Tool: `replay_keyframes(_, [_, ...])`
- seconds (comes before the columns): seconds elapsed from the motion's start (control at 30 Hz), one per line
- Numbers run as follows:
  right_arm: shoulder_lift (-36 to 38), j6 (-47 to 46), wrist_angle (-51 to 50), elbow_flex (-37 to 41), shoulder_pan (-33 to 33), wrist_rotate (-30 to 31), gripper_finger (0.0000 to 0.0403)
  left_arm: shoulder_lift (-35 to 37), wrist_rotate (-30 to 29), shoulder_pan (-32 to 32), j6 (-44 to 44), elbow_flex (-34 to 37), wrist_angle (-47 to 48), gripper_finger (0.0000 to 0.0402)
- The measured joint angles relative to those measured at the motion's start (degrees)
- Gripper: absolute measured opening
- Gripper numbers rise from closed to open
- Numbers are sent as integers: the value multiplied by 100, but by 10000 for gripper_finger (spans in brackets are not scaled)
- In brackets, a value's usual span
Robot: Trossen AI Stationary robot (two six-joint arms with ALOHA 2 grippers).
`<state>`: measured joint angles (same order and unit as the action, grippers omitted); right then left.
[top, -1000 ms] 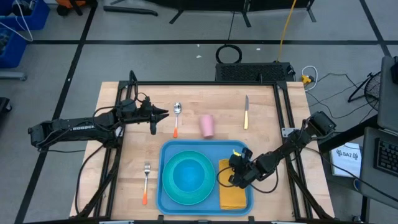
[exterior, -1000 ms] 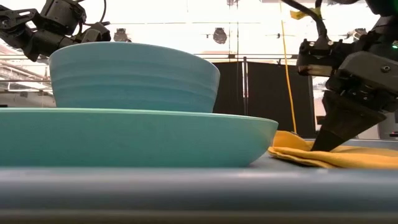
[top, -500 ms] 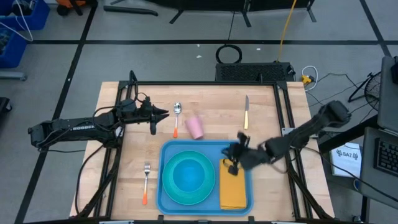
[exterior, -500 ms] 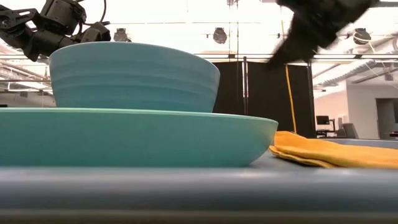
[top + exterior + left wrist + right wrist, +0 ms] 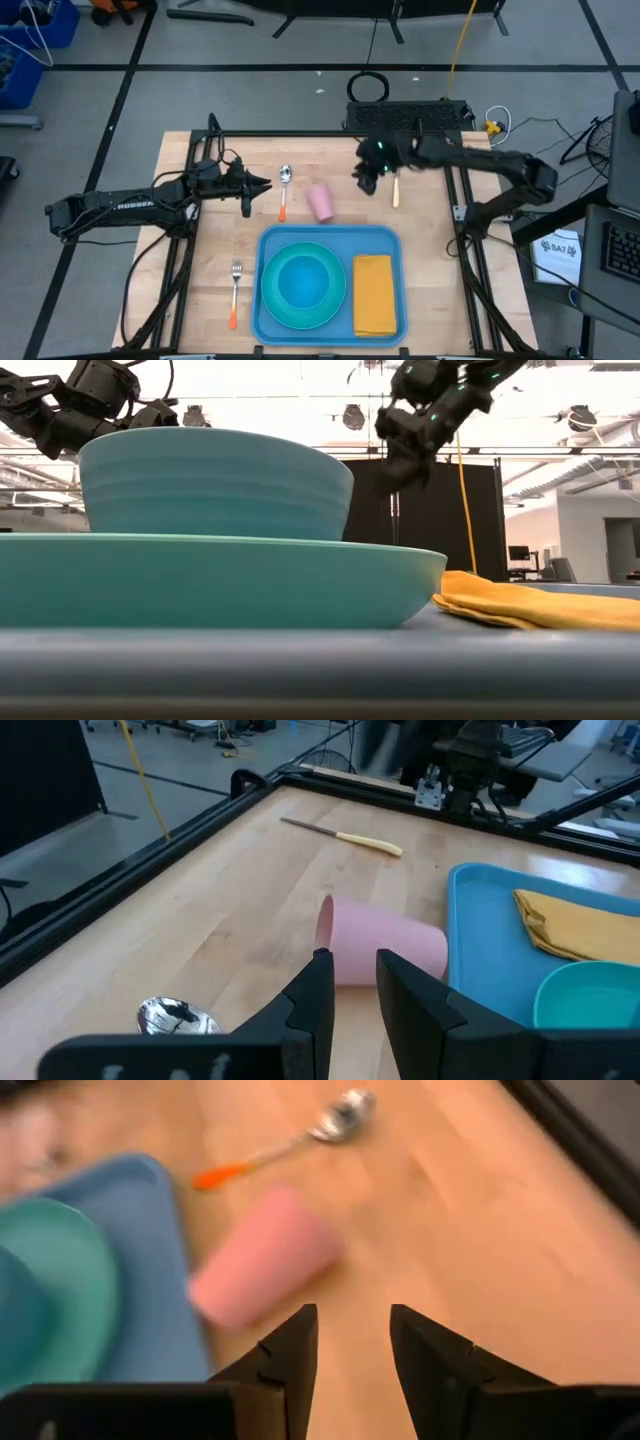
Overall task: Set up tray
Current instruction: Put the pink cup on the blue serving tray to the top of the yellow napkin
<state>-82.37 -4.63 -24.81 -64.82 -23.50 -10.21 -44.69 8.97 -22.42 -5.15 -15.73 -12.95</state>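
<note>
The blue tray (image 5: 330, 240) lies at the table's near middle. It holds a turquoise plate (image 5: 272, 300) with a bowl (image 5: 303, 282) on it, and an orange-yellow napkin (image 5: 374, 293) lying flat on its right part. A pink cup (image 5: 321, 203) lies on its side just beyond the tray. My right gripper (image 5: 364, 180) hangs open in the air beyond the tray, between the cup and the knife (image 5: 396, 185), with nothing between its fingers (image 5: 352, 1325). My left gripper (image 5: 266, 184) waits at the far left by the spoon (image 5: 285, 185), open by a narrow gap (image 5: 350, 968) and holding nothing.
A fork (image 5: 235, 290) with an orange handle lies left of the tray. The spoon, the cup and the knife lie in a row across the far half of the table. A black frame (image 5: 330, 135) borders the tabletop. Bare wood shows right of the tray.
My right gripper has let go of the napkin, risen and swung fast from the tray's right part toward the table's far edge; it now stands high beside the knife. The napkin stays flat on the tray. The pink cup has shifted a little toward the left.
</note>
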Motion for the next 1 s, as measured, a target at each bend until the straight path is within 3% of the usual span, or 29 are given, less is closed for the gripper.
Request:
replay_keyframes(0.2, [-1069,1101,-1512,-1204,-513,-53,130,2,0,-1,-4,0,-6,81])
replay_keyframes(0.4, [-1844,1482,-1866,-1951,-456,-377,165,0,0,0,-7,0,-6,81])
replay_keyframes(0.7, [-2187,1476,-1918,-2118,-381,-1122,202,2,0,0,13,1,3,81])
replay_keyframes(1.0, [-2327,1447,-2030,-1978,-408,-1109,198,2,-2,0,94,0,78,81])
